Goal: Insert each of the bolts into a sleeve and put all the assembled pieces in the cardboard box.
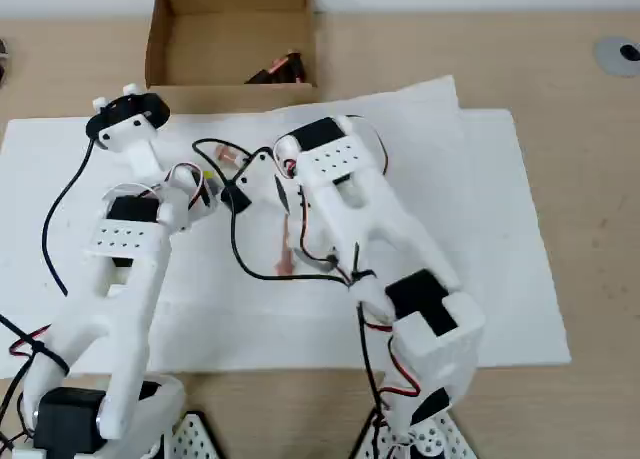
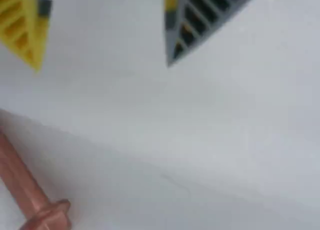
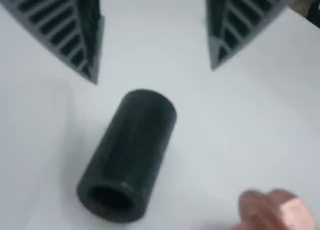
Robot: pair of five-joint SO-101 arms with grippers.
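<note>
A: At the far edge of the table, high view: what stands there?
B: The cardboard box point(image 1: 215, 39), open at the top, with assembled pieces point(image 1: 278, 71) lying against its near wall. Just before it, a white sheet point(image 1: 480, 229) covers the table. The left arm point(image 1: 125, 239) and right arm point(image 1: 350, 189) both extend over the sheet, their ends close together near its middle.
A: Left wrist view?
B: The left gripper point(image 2: 102, 64) hangs above the sheet, jaws spread wide, holding nothing. A copper bolt point(image 2: 30, 190) lies flat on the sheet, off to one side of the jaws and clear of them.
A: Right wrist view?
B: The right gripper point(image 3: 152, 73) is likewise spread wide and empty. A black sleeve point(image 3: 127, 157) lies on its side on the sheet, near the fingertips but apart from both. A copper bolt head point(image 3: 275, 210) lies near the sleeve, not touching it.
</note>
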